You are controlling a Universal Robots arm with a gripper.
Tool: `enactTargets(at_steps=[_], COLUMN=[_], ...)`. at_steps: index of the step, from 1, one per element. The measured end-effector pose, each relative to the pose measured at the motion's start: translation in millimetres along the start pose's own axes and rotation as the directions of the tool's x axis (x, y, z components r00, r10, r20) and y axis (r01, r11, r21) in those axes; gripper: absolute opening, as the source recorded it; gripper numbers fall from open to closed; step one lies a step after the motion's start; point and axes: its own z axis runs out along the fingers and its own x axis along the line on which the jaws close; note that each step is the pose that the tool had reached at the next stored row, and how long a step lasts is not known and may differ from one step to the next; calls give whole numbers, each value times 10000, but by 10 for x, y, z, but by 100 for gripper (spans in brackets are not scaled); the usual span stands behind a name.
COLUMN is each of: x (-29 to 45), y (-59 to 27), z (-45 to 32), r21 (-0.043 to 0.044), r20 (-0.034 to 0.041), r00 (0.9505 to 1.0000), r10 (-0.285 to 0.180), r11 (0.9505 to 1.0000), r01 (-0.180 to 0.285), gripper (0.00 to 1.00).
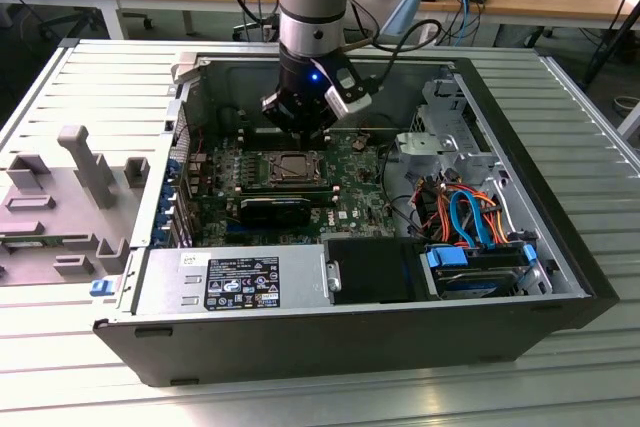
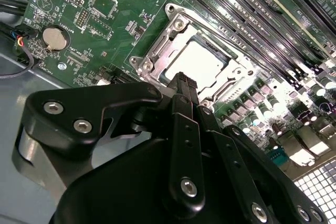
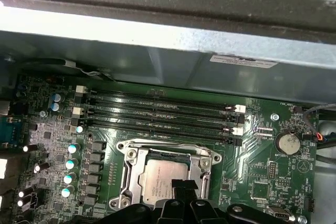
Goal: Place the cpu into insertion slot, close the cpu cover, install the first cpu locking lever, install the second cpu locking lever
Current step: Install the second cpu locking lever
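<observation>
Clenched gripper (image 2: 184,85) over the cpu (image 2: 197,62); the exterior view adds the case (image 1: 540,317)

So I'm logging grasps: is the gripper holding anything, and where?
Nothing held: the fingers are together, empty, above the cpu in its insertion slot.
</observation>
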Motion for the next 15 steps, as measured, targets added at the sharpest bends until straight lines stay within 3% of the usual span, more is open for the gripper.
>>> enactTargets(at_steps=[7,10,15], x=[2,16,23], y=[-15,-135,-189], z=[-7,-6,9], r21=[2,0,5], r20=[-2,1,8], r00=[10000,10000,9997], r10=[-2,40,239], r11=[10000,10000,9997], r01=[2,-40,-239], gripper=[11,11,11])
